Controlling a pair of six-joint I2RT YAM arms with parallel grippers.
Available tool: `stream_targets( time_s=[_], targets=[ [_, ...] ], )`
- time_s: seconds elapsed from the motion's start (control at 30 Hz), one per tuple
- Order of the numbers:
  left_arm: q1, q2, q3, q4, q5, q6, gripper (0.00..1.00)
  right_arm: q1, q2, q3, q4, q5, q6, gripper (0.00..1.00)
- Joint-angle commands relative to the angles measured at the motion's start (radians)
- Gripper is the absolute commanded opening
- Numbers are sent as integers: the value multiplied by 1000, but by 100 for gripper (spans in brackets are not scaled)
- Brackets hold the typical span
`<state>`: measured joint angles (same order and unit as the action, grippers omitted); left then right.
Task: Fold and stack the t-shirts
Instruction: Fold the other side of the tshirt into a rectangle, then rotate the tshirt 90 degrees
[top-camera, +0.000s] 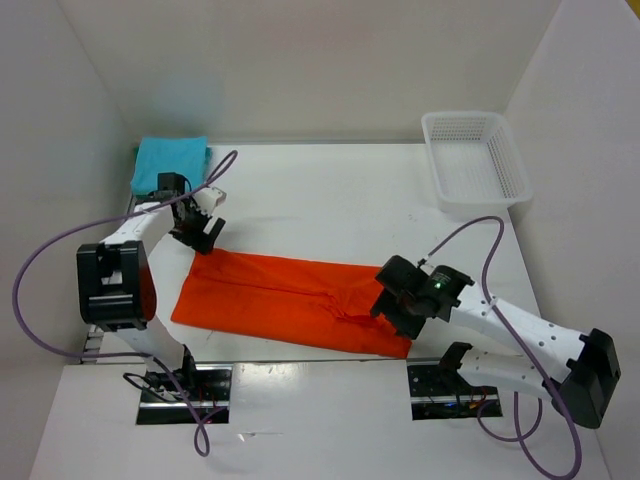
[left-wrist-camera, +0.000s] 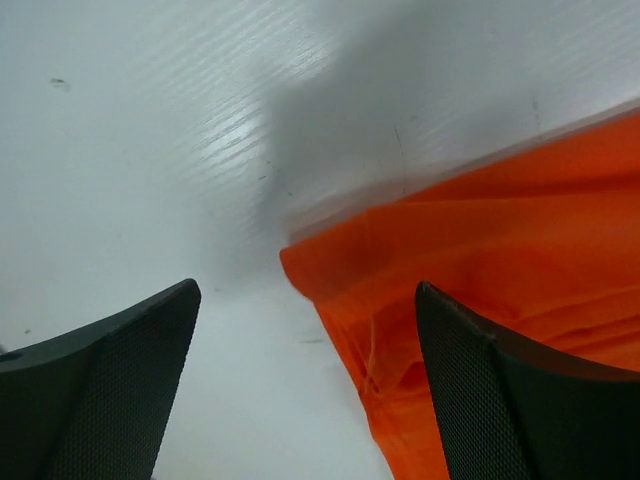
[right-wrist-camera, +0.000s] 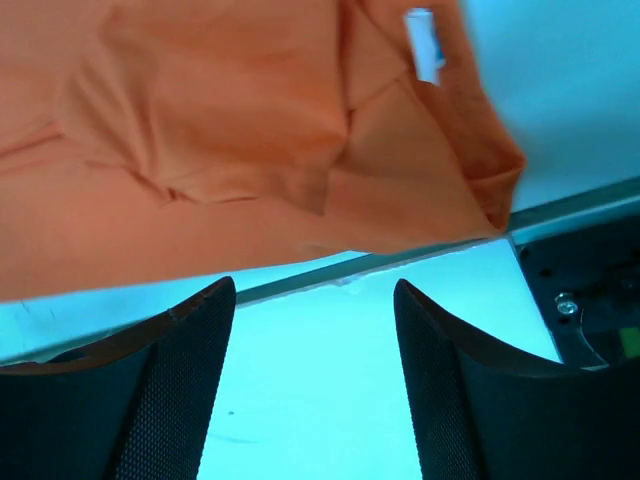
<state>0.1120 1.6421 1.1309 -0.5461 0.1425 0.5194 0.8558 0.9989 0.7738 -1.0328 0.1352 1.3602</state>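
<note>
Across the near half of the table lies the orange-red t-shirt, folded lengthwise into a long band. It runs from close to the left edge toward the near edge right of the middle, and it lies flat apart from a few creases at its right end.

At the far left corner rests the turquoise t-shirt, folded into a neat rectangle. It sits well apart from the orange-red one. A white mesh basket sits at the far right corner.

The left gripper hangs over the far left corner of the orange-red t-shirt. In the left wrist view its jaws stand spread with nothing between them. That corner of the cloth lies on the table just ahead of the dark fingers, and I cannot tell whether it touches them.

The right gripper is at the right end of the band, beside the near edge. In the right wrist view its jaws are also spread and grip nothing. The rumpled cloth lies just beyond the fingertips, with a small white label showing on it near the collar.

Purple cables loop from both arms toward the near edge.
</note>
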Motion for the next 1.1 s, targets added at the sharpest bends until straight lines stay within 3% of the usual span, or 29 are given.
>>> stream_targets(
  time_s=[0.0,0.13,0.2,0.33,0.37,0.43,0.6,0.77,0.9,1.07],
  targets=[
    [-3,57,20,74,23,-13,95,5,-9,-21,-64,22,180,71],
    [-15,113,46,65,-12,48,93,37,-15,-77,-125,-100,233,72],
    [-15,124,-3,96,-55,57,90,98,-52,-125,-125,-164,362,74],
    [-15,124,-55,118,-67,73,78,98,-212,-206,-119,-168,517,77],
    [-15,124,-56,118,-67,73,71,98,-241,-206,-133,-157,565,77],
    [-15,148,-56,118,-43,61,66,89,-224,-206,-144,-144,577,77],
    [-6,191,-45,118,15,42,59,-15,67,-171,-125,-154,410,77],
    [5,213,-33,118,5,33,41,-15,318,-117,-116,-154,306,77],
    [57,213,-33,118,18,33,28,-15,415,-76,-89,-163,214,74],
    [106,213,-43,98,40,33,26,11,550,192,-136,38,135,66]
  ],
)
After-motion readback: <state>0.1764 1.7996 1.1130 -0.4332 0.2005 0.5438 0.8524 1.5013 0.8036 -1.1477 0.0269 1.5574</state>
